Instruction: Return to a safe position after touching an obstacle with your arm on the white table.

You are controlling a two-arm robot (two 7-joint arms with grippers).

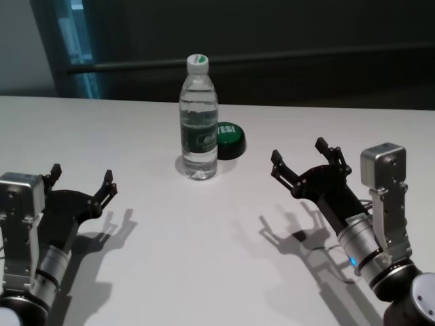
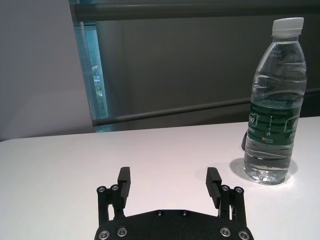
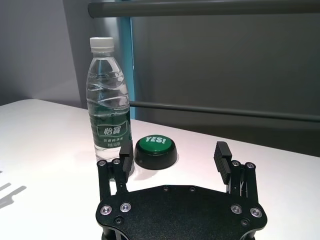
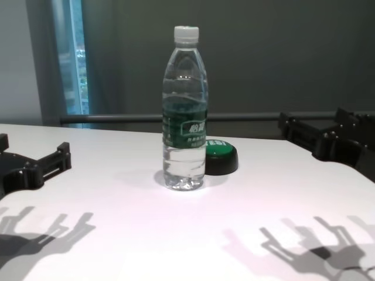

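1. If I swing my right claw (image 1: 311,163) toward the upper middle of the frame, it could clip the bottle (image 1: 198,125) and tip it.
2. The bottle stands upright at upper centre on the table (image 1: 204,258), apart from both claws; the green button (image 1: 230,140) sits just behind it.
3. My right claw, at the right, and my left claw (image 1: 80,182), at the lower left, are both spread wide and holding nothing.

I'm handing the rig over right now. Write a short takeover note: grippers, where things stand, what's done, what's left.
Left gripper: open, empty, over the white table on the left, apart from the bottle.
Right gripper: open, empty, over the table on the right.
Water bottle: upright mid-table, cap on; green button just behind it to its right.
Done: cannot tell from this moment whether contact has happened; nothing touches the bottle now.
Left: confirm contact, then park both arms clear of it.
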